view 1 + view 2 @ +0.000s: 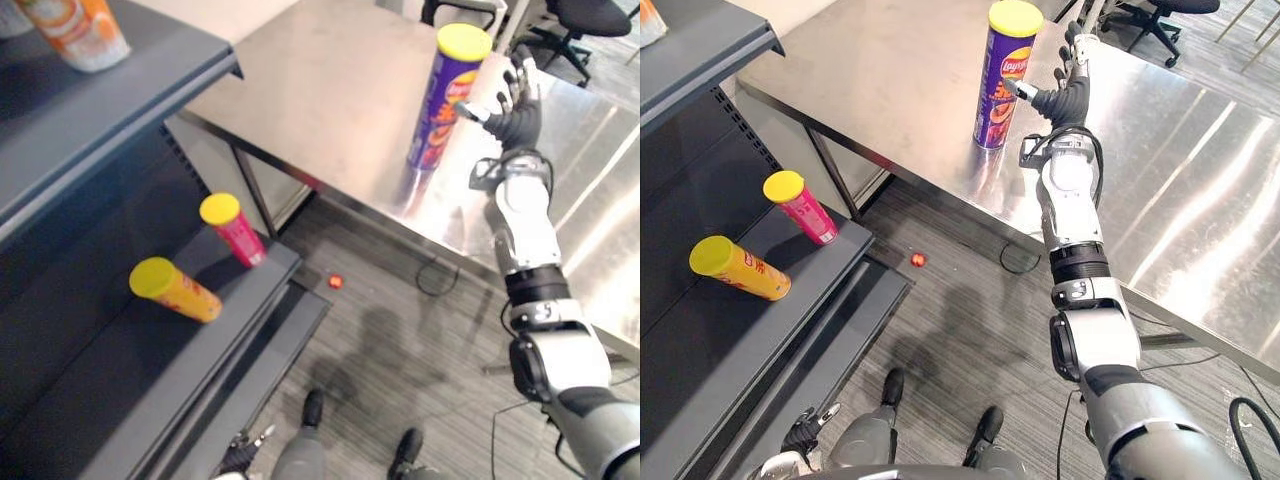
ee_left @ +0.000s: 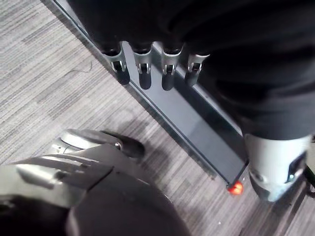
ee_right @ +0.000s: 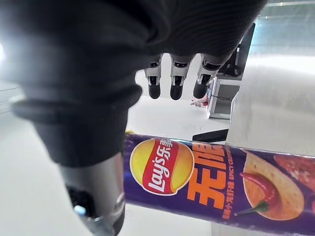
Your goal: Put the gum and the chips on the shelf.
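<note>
Where the chips can (image 1: 445, 100) stands on the table (image 1: 320, 90), the right robot hand (image 1: 517, 108) hovers open.

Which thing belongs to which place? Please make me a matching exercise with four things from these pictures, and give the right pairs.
Things
1. purple can
2. pink tube
3. small red thing
4. orange-labelled container

Places
A. on the lower shelf board
B. on the upper shelf board
C. on the steel table
D. on the floor

Right pairs: 1-C, 2-A, 3-D, 4-B.
</note>
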